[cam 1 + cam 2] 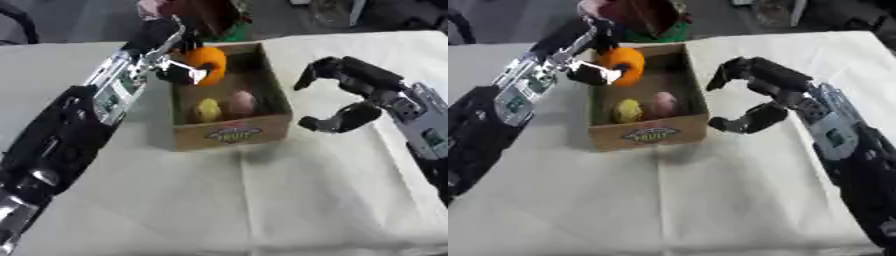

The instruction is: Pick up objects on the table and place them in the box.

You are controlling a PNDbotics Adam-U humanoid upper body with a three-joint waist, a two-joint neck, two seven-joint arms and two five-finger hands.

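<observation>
A cardboard box [233, 134] stands at the middle of the cloth-covered table, with a "fruit" label on its front wall. Inside lie a yellow fruit [207, 110] and a pinkish one [242, 102]. My left hand [171, 60] is over the box's far left corner, shut on an orange fruit [208, 63] that it holds above the box opening. My right hand [754, 95] hovers just right of the box, fingers and thumb curved apart with nothing between them.
A pale cloth [262, 200] covers the table in front of the box. A dark red and green thing [210, 20] stands behind the box at the table's far edge.
</observation>
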